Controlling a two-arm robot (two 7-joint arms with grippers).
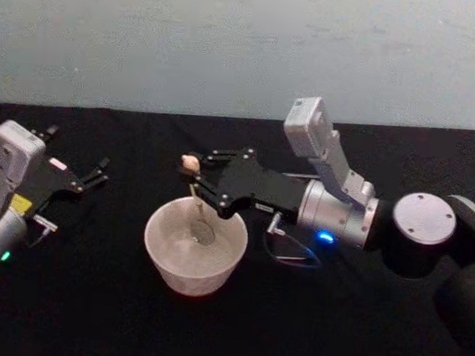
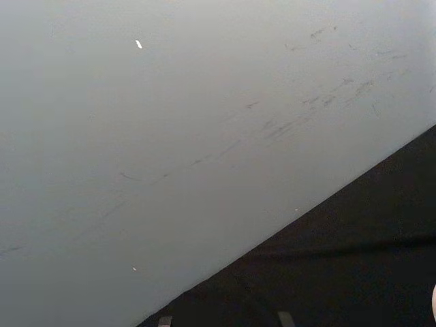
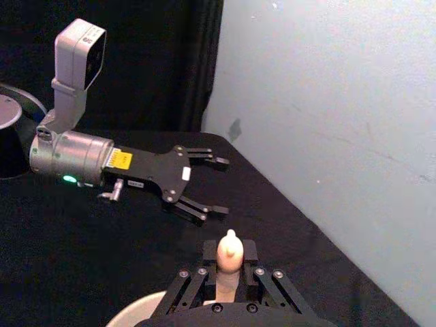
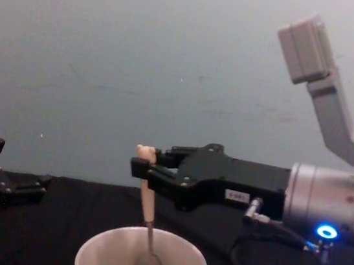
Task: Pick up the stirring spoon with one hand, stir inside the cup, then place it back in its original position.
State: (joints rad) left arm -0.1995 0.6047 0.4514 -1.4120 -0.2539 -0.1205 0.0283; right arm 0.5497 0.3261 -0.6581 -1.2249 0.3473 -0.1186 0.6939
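Closest to you is the cup (image 1: 190, 276), standing on the black table (image 1: 331, 343). The stirring spoon (image 4: 146, 200) stands almost straight up in it. Its shiny round end is down inside the cup, and its little bear head pokes up above the rim.

Your right gripper (image 1: 199, 178) reaches in from the right, just above the cup. It pinches the beige handle near the top.

So the pick-up is done, and you look to be in the stirring part. How much stirring is done, I cannot tell. What is left is to lift the spoon out and put it back in its holder. I cannot make out that holder for sure.

Farther off on the left, your left gripper (image 3: 219, 187) sits low over the table with its fingers spread wide, holding nothing.
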